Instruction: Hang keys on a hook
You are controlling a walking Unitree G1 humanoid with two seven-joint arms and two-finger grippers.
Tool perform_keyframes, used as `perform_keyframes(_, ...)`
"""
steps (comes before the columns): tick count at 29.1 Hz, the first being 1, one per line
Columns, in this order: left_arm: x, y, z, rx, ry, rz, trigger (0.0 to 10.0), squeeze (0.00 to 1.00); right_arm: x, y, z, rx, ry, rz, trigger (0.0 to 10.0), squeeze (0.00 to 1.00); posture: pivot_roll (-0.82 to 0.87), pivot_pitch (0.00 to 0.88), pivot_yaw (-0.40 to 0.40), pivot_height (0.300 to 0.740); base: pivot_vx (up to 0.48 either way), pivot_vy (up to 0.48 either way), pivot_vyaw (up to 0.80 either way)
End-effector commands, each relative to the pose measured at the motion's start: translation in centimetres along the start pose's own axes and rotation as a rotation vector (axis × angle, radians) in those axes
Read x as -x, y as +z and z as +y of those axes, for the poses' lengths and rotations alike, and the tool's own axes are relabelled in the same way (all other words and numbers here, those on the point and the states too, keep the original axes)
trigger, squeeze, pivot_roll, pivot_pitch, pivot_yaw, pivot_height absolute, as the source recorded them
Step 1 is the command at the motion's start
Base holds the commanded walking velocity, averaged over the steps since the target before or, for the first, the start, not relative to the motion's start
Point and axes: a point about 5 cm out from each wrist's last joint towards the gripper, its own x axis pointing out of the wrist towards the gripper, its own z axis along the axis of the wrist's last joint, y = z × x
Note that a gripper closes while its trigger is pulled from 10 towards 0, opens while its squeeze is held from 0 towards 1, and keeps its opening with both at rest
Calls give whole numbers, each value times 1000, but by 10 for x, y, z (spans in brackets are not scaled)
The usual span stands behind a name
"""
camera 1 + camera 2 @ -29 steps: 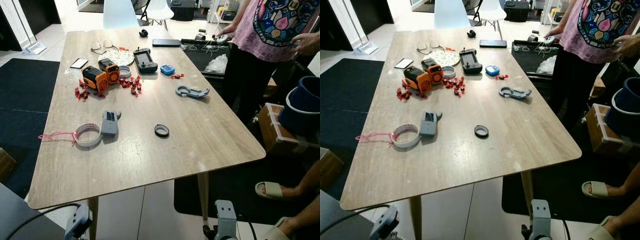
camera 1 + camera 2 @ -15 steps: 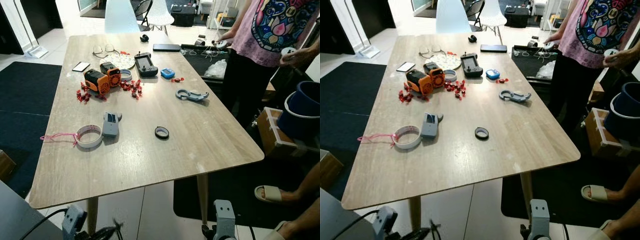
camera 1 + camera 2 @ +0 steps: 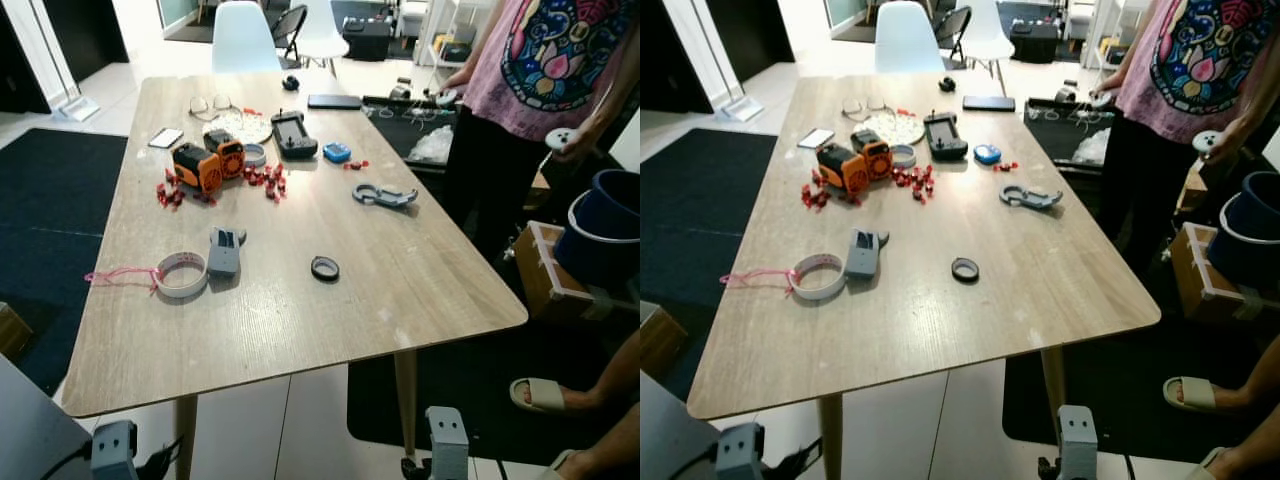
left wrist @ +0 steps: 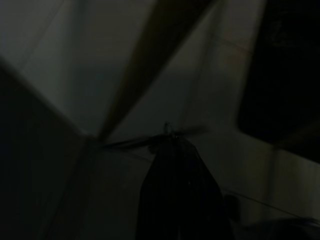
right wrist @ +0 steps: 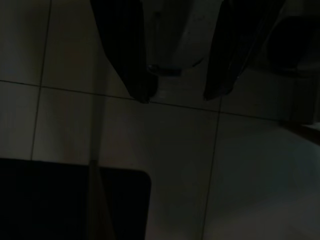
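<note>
Both arms hung below the table (image 3: 300, 330); the right end effector (image 5: 177, 95) was spread wide over floor tiles, the left end effector's (image 4: 175, 145) state impossible to tell. A grey boxy device (image 3: 224, 250) lay lengthwise, pointing away, touching a tape roll (image 3: 181, 274).

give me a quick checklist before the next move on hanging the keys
1. Keys found: cannot tell; none plain to see on the table.
2. Hook found: cannot tell; a hook-shaped grey clip lies on the table.
3. Right gripper free: ok, open, low over the floor.
4. Left gripper ready: cannot tell, too dark.
5. Person clear: not ok, standing at the table's right edge.
</note>
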Motion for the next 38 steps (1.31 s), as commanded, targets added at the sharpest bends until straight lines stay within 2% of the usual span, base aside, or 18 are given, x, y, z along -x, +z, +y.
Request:
perform_keyframes(1,2,-13,0,-23,56,39,10000,0,2,-8,0,7,4,29,10000,0,38,43,-5,740,0,0,0)
perform_keyframes(4,2,-15,-2,-62,77,47,10000,0,2,-9,2,13,11,29,10000,0,36,40,-5,740,0,0,0)
perform_keyframes(7,-3,-17,-10,-115,90,63,10000,0,1,-8,4,21,22,27,10000,0,36,28,-3,740,0,0,0)
perform_keyframes(10,-3,-17,-10,-115,90,63,10000,0,1,-8,4,21,22,27,10000,0,36,28,-3,740,0,0,0)
perform_keyframes(13,-11,-9,-15,-186,99,34,10000,0,-1,-4,8,28,30,21,10000,0,33,16,4,740,0,0,0)
perform_keyframes(25,-19,-4,-20,-176,60,57,10000,0,-3,2,9,45,31,2,10000,0,32,0,29,740,0,0,0)
perform_keyframes(29,-23,1,-20,-241,56,66,10000,0,-3,1,10,28,21,4,10000,0,37,0,55,740,0,0,0)
perform_keyframes(31,-23,1,-20,-241,56,66,10000,0,-3,1,10,28,21,4,10000,0,37,0,55,740,0,0,0)
perform_keyframes(32,-24,1,-19,-265,49,85,10000,0,-2,-6,12,14,19,21,10000,0,47,3,66,740,0,0,0)
perform_keyframes(36,-24,-1,-19,-294,38,110,10000,0,-1,-11,15,10,26,36,10000,0,51,7,60,740,0,0,0)
perform_keyframes(38,-24,-4,-20,-335,24,119,10000,0,0,-14,16,18,32,47,10000,0,51,9,55,740,0,0,0)
